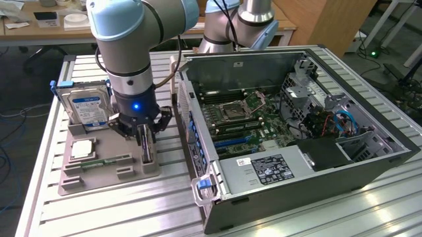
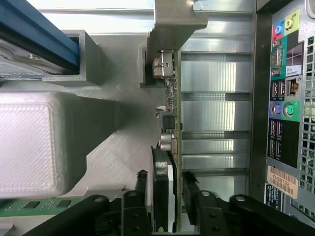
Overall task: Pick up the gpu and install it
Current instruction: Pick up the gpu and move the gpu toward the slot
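Note:
The gpu point(image 1: 147, 154) stands on edge in a slot of the grey holder point(image 1: 99, 174) at the exterior view's left. In the wrist view the gpu point(image 2: 163, 196) is a thin card seen edge-on, with its black fan side, its green board edge and pale metal connectors point(image 2: 162, 66) at the far end. My gripper point(image 1: 145, 140) is lowered straight over it. The black fingers point(image 2: 141, 183) straddle the card, one on each side, with a small gap showing on each. The gripper point(image 2: 166, 178) looks open around the card, which still sits in its slot.
The holder also carries a blue-labelled hard drive point(image 1: 89, 106), a square processor point(image 1: 82, 148) and a green memory stick point(image 1: 105, 161). The open computer case point(image 1: 369, 163) lies close beside the holder, motherboard point(image 1: 244, 123) exposed; its rear port panel point(image 2: 285, 98) is near the card.

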Motion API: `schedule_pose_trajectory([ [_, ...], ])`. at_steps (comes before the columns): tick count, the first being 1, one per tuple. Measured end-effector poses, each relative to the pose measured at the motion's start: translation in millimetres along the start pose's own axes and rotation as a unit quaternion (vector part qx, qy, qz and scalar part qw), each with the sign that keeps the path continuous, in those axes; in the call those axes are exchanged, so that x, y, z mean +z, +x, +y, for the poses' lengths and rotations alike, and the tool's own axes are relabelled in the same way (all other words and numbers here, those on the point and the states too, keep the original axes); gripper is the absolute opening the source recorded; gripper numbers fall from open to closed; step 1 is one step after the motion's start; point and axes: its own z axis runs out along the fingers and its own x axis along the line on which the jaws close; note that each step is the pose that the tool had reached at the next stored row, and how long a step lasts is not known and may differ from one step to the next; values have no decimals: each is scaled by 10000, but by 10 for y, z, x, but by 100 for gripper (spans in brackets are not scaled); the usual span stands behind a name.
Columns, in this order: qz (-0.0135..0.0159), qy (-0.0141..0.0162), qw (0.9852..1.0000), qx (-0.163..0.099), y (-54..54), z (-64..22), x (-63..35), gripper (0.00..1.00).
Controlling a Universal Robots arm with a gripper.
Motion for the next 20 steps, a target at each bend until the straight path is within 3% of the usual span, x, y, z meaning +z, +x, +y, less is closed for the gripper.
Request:
schedule_pose_trajectory([
  [1, 0, 0, 10000, 0, 0, 0, 1, 39],
  [20, 0, 0, 10000, 0, 21, 42, 34, 39],
])
